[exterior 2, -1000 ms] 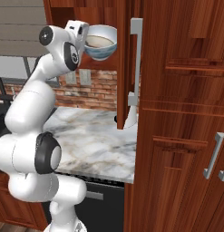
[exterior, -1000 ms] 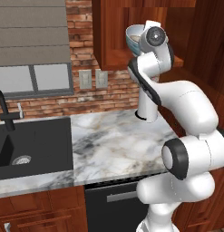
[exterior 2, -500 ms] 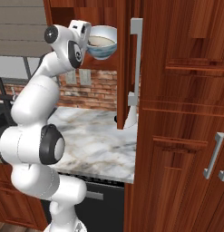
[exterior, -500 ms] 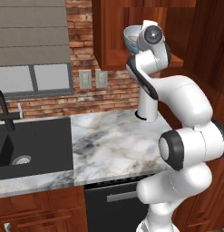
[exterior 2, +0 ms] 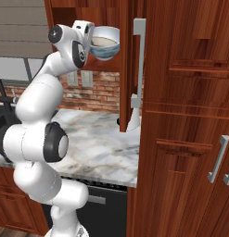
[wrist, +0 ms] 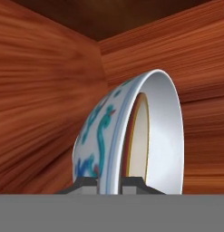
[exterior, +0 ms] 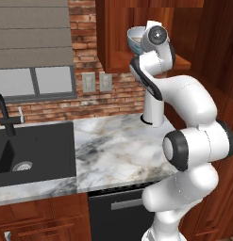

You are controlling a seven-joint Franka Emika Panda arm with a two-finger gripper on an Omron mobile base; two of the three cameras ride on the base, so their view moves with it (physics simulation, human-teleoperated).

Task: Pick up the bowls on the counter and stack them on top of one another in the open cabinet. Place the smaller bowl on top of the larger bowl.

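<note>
My gripper (wrist: 109, 183) is shut on the rim of the deep white bowl (wrist: 102, 136) with the blue pattern. The shallower tan bowl (wrist: 138, 140) with a brown rim sits nested inside it. In the base views the gripper (exterior 2: 92, 40) holds the white bowl (exterior 2: 105, 44) up inside the open cabinet (exterior 2: 104, 65), just above its shelf. From the left side the same bowl (exterior: 135, 38) shows beside the hand, over the cabinet shelf (exterior: 122, 61). The counter (exterior: 118, 146) lies below.
The cabinet's open door (exterior 2: 130, 69) with a long handle hangs just right of the bowl. A white upright object (exterior: 153, 113) stands at the back of the counter. A black sink (exterior: 28, 150) with a faucet (exterior: 7, 117) is on the left.
The arm's elbow has swung a little. The held bowls have stayed almost in the same spot in the cabinet opening.
</note>
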